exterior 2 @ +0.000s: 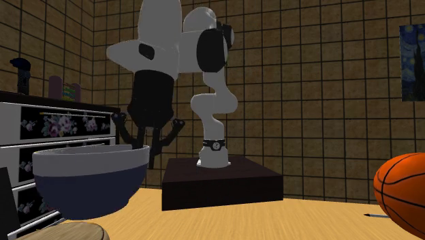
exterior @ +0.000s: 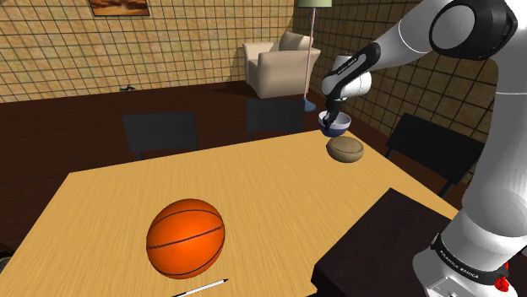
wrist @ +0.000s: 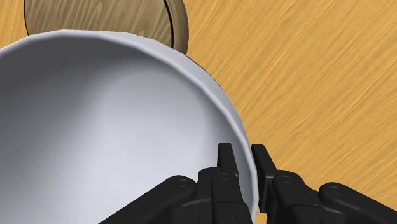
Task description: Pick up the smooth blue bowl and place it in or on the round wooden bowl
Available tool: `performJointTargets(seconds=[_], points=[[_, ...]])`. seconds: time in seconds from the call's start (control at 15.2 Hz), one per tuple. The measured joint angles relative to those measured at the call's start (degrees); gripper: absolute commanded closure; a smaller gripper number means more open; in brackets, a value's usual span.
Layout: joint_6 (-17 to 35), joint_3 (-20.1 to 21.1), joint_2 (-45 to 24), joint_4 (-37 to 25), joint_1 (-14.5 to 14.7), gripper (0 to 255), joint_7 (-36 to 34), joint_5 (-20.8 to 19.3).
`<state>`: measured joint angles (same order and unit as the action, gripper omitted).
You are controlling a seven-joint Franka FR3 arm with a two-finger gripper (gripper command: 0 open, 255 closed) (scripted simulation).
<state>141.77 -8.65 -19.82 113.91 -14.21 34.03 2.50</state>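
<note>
The blue bowl (exterior: 336,126), dark blue outside and white inside (wrist: 95,140), hangs in the air with my gripper (exterior: 329,116) shut on its rim. In the wrist view one finger sits inside the rim and the other outside it (wrist: 243,162). The round wooden bowl (exterior: 344,149) rests on the table just below and slightly toward the shoulder view's right of the held bowl. Part of the wooden bowl (wrist: 159,19) peeks out beyond the blue bowl's rim. In the second exterior view the blue bowl (exterior 2: 88,178) hovers above the wooden bowl's edge (exterior 2: 68,230), under the gripper (exterior 2: 146,143).
A basketball (exterior: 186,237) lies near the table's (exterior: 253,181) front edge with a pen (exterior: 201,288) beside it. Dark chairs (exterior: 160,132) stand along the table's far side. The robot's dark stand (exterior: 380,245) is at the table's right. An armchair (exterior: 281,66) and a lamp are behind.
</note>
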Motion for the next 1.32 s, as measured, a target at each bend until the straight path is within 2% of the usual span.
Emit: performJointTargets(seconds=[0.53,1.32], points=[[-2.18,-1.71,-0.64,-2.76,-7.97,255,11.60,3.07],[4.62,-0.75,-6.31,-1.50,-9.15,255,13.55,4.98]])
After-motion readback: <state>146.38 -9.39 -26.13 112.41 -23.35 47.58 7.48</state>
